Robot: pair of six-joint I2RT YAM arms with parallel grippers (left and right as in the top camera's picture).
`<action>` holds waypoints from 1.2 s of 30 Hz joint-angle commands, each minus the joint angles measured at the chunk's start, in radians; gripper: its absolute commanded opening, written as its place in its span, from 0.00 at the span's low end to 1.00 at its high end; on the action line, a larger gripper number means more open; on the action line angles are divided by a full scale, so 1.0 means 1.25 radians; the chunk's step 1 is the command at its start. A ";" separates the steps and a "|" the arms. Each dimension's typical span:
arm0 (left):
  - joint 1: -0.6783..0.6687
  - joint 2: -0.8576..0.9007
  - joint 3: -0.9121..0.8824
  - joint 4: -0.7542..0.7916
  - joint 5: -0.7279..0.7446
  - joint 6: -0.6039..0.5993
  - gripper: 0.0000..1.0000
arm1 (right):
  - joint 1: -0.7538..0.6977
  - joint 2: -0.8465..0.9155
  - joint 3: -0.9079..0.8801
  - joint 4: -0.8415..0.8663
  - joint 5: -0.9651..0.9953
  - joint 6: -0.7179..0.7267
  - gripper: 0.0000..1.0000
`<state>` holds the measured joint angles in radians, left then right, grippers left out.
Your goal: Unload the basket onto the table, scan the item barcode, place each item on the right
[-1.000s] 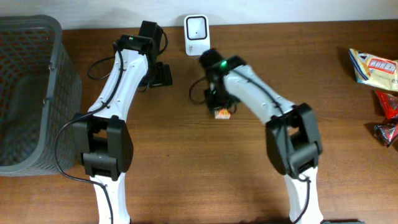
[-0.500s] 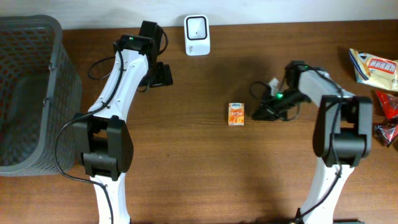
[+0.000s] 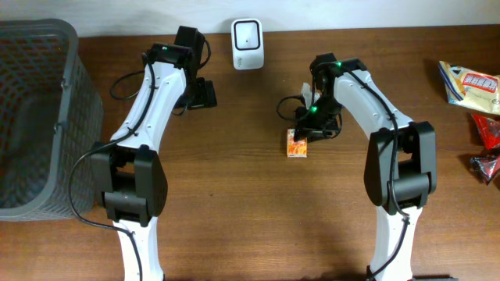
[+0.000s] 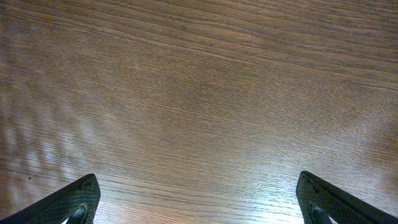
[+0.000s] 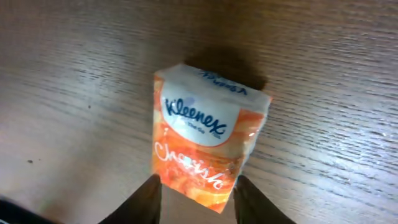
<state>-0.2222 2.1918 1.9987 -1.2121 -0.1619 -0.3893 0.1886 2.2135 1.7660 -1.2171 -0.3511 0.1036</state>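
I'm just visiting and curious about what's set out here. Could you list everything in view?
Tissue pack: one, orange and white, mid-table.
Scanner: one, white, far edge.
Basket: one, grey, left end.
Snack packets: two or three, yellow and red, right edge.
Table: one, brown wood, under everything.
Arms: two, white and black, from near edge.
Left end effector: one, black, open over bare table.
Right end effector: one, black, fingers either side of tissue pack.
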 commanded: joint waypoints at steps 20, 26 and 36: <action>0.001 -0.009 -0.001 -0.001 -0.009 -0.002 0.99 | -0.025 0.004 -0.043 -0.130 -0.769 -0.504 0.04; 0.001 -0.009 -0.001 -0.001 -0.009 -0.002 0.99 | -0.006 0.003 0.060 0.055 -0.355 -0.080 0.04; 0.000 -0.009 -0.001 -0.001 -0.009 -0.002 0.99 | 0.140 0.049 0.349 0.547 0.458 -0.167 0.04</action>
<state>-0.2222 2.1918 1.9987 -1.2114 -0.1623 -0.3893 0.3176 2.2444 2.1929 -0.6041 0.0948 0.1295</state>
